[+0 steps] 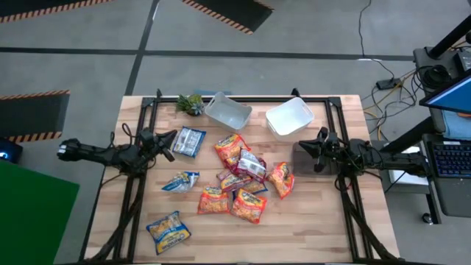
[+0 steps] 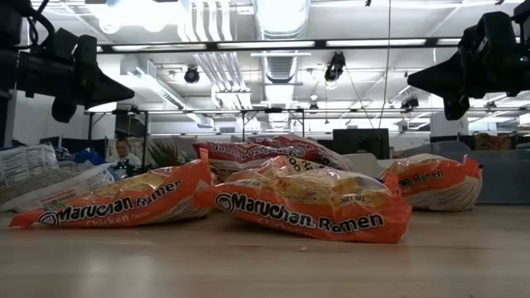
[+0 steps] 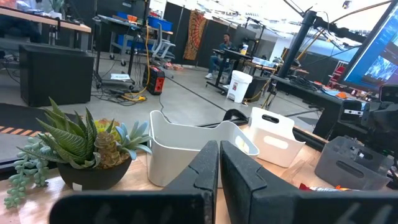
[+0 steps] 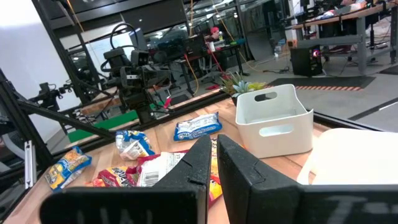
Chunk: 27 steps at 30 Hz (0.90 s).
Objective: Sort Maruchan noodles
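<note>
Orange, pink and blue crinkly Maruchan noodles (image 1: 237, 179), heaped mid-table.

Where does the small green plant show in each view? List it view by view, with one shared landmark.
High view: plant at the table's far edge, left of centre.
Low view: leaves just show above the noodle packets, left of centre.
Left wrist view: close ahead.
Right wrist view: far off, behind the tub.
Landmark: the white tub beside it.
</note>
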Each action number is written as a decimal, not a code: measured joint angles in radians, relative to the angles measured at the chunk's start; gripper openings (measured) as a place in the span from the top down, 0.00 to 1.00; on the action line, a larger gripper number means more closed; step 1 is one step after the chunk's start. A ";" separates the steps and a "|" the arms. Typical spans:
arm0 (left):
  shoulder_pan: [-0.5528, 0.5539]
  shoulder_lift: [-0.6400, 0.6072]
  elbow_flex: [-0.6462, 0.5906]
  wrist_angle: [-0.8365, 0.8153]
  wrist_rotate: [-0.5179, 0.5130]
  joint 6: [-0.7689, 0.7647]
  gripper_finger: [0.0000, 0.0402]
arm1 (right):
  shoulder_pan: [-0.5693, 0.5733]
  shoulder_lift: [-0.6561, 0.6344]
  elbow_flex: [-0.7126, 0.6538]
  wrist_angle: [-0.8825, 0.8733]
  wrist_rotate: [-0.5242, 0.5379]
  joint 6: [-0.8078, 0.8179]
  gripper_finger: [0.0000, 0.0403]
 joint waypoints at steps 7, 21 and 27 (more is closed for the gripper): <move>0.000 0.000 0.000 0.000 0.000 0.000 1.00 | 0.000 0.000 0.000 0.000 0.000 0.000 0.96; -0.002 0.014 0.001 0.085 0.151 -0.476 1.00 | 0.000 0.000 0.000 0.008 0.000 0.269 0.96; -0.003 0.123 0.001 0.373 0.341 -0.413 1.00 | 0.000 0.002 0.000 0.121 -0.009 0.287 0.96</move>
